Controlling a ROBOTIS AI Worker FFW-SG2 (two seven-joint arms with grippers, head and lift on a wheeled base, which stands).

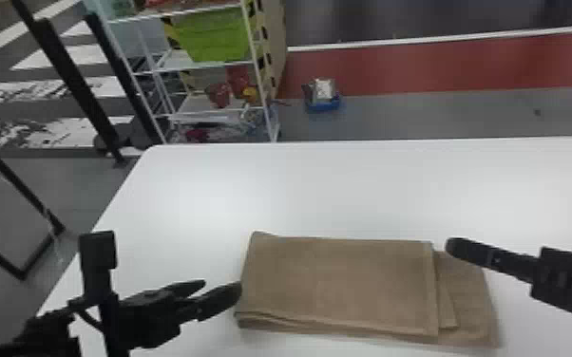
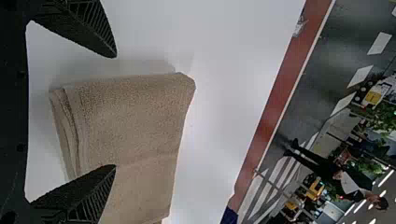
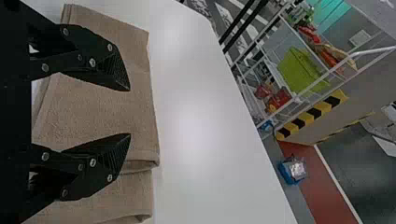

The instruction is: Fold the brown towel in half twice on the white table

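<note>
The brown towel (image 1: pixel 337 280) lies folded in layers on the white table (image 1: pixel 347 190), its upper part ending short of a lower layer that sticks out on the right. Beside its left edge is my left gripper (image 1: pixel 222 286); my right gripper (image 1: pixel 458 248) is over by the towel's right end. In the left wrist view, the left gripper (image 2: pixel 115 112) is open, with one finger overlapping the towel (image 2: pixel 130 116) and the other beyond its edge. The right gripper (image 3: pixel 130 112), open too, has both fingers in front of the towel (image 3: pixel 102 107) in the right wrist view.
Past the table's far left edge stands a shelf rack with a green bin (image 1: pixel 214 35). A blue container (image 1: pixel 323 107) sits on the floor beyond the far edge. Black metal bars (image 1: pixel 66 71) stand off the table's left side.
</note>
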